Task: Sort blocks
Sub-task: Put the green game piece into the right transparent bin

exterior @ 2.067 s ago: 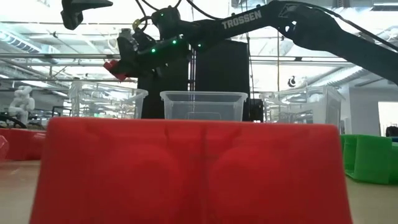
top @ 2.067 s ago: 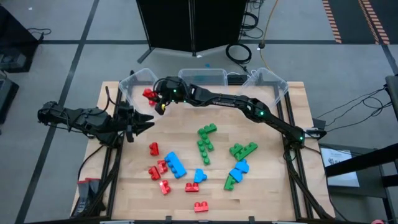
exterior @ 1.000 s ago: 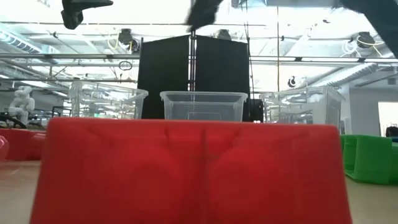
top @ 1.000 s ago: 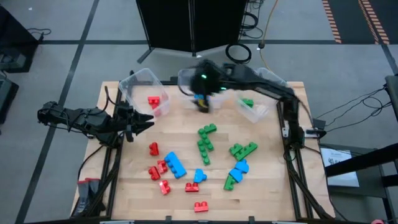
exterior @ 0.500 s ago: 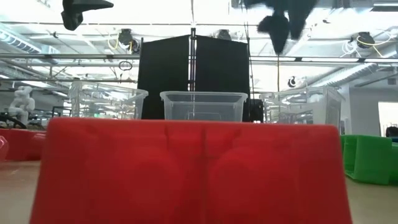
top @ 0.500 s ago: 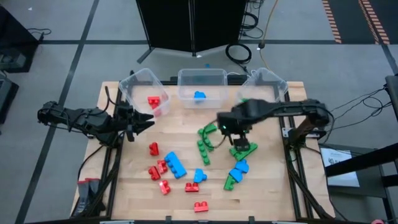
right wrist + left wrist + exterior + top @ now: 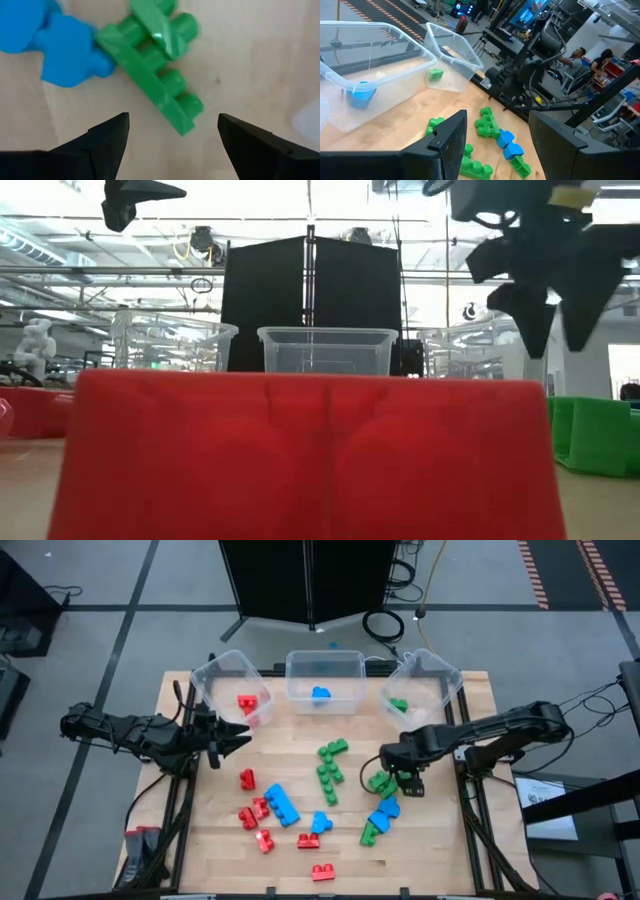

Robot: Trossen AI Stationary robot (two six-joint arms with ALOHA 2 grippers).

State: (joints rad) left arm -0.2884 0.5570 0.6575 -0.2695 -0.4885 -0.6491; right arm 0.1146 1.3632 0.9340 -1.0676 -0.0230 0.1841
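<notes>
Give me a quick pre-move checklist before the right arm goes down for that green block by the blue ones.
1. Right hand open: ok, both fingers stand apart with nothing between them.
2. Right hand above the target: ok, the green block lies just ahead of the fingers on the table.
3. Target free of neighbours: not ok, a blue block touches its end.
4. Green bin ready: ok, it holds one green piece and has room.
5. Left hand out of the way: ok, it sits at the table's left edge near the red bin.
6. Height above the block: ok, the fingers are still several centimetres above it.
</notes>
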